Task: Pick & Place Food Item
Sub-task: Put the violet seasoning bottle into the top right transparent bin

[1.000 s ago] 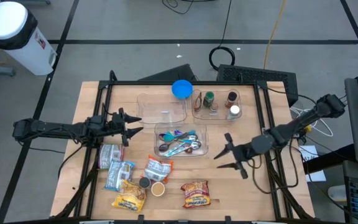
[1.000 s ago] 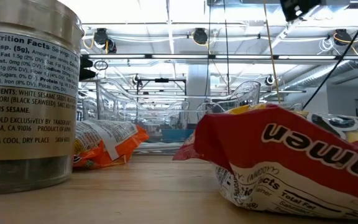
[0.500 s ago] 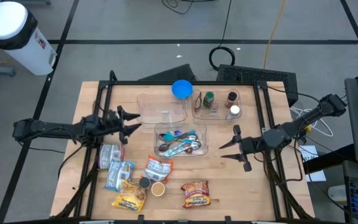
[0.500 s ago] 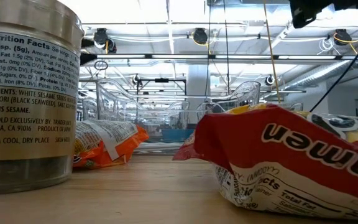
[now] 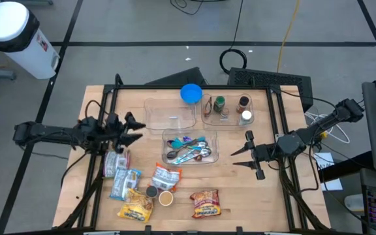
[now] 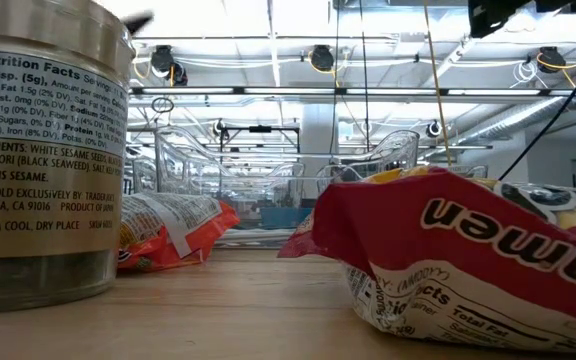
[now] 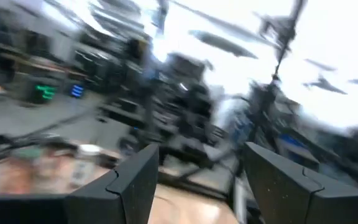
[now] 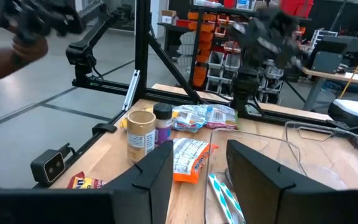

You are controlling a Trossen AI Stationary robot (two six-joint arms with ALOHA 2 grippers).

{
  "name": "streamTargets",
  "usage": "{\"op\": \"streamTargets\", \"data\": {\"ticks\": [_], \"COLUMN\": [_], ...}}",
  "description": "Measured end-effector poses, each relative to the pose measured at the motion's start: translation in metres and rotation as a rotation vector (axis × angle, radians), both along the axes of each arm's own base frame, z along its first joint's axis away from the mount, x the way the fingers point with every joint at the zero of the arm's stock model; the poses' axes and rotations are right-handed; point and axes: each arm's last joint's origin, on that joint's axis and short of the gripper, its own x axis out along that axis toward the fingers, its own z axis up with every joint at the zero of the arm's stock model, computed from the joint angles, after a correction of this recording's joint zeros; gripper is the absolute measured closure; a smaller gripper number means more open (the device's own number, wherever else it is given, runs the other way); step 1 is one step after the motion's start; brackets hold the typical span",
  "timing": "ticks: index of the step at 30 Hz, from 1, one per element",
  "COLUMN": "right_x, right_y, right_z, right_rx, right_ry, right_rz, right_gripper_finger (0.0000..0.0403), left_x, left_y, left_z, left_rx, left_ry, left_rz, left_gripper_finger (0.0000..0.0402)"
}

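Food packets lie in a loose cluster along the near side of my table (image 5: 266, 202): a silver-blue packet (image 5: 116, 163) and a blue one (image 5: 125, 183) at the left, an orange-and-white packet (image 5: 166, 177) in the middle, a yellow bag (image 5: 136, 211) by the near edge, and a red ramen pack (image 5: 205, 203) off to their right. Between the yellow bag and the orange packet stand a dark-lidded jar (image 5: 151, 192) and a tan-lidded jar (image 5: 166, 198), touching or nearly so.

My left gripper (image 5: 133, 128) hangs over the left part of the table, just beyond the silver-blue packet and beside the empty clear bin (image 5: 169, 112); its fingers are spread apart and nothing sits between them. My right gripper (image 5: 247, 153) hovers over bare wood at the right, beside the clear bin of spoons (image 5: 189, 148), with its fingers also parted and holding nothing. In the right wrist view I look past my own fingers (image 8: 253, 168) toward the two jars and the packets beyond them.

Farther back sit a blue bowl (image 5: 190, 93) and a clear bin of spice bottles (image 5: 229, 108). At table height, the ramen pack fills the right foreground and a labelled tin (image 6: 43, 150) the left.
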Motion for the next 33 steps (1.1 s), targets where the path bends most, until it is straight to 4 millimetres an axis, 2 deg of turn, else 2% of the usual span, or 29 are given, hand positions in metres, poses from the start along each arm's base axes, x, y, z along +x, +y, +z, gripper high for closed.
{"op": "streamTargets", "data": {"ticks": [2, 5, 8, 12, 15, 18, 22, 28, 33], "right_x": [0.000, 0.000, 0.000, 0.000, 0.000, 0.000, 0.000, 0.000, 0.000], "right_y": [0.000, 0.000, 0.000, 0.000, 0.000, 0.000, 0.000, 0.000, 0.000], "right_z": [0.000, 0.000, 0.000, 0.000, 0.001, 0.001, 0.001, 0.001, 0.004], "right_rx": [0.001, 0.007, 0.008, 0.007, 0.010, 0.011, 0.011, 0.008, -0.008], "right_ry": [-0.002, -0.001, -0.001, -0.001, -0.005, -0.007, -0.007, -0.010, -0.044], "right_rz": [0.000, 0.000, 0.000, 0.000, 0.000, 0.000, 0.001, 0.002, 0.003], "right_gripper_finger": [0.0263, 0.0264, 0.0264, 0.0264, 0.0264, 0.0264, 0.0264, 0.0264, 0.0264], "left_x": [0.009, 0.029, 0.050, 0.071, 0.082, 0.097, 0.111, 0.120, 0.124], "left_y": [-0.010, -0.028, -0.050, -0.081, -0.105, -0.129, -0.151, -0.169, -0.170], "left_z": [0.025, 0.056, 0.073, 0.084, 0.075, 0.063, 0.043, 0.015, 0.012], "left_rx": [0.069, 0.159, 0.189, 0.113, 0.050, 0.030, 0.045, -0.004, -0.019], "left_ry": [0.089, 0.365, 0.655, 0.954, 1.158, 1.241, 1.344, 1.502, 1.518], "left_rz": [-0.021, 0.027, 0.018, -0.095, -0.151, -0.187, -0.260, -0.371, -0.386], "left_gripper_finger": [0.0160, 0.0153, 0.0135, 0.0105, 0.0093, 0.0093, 0.0101, 0.0118, 0.0130]}}
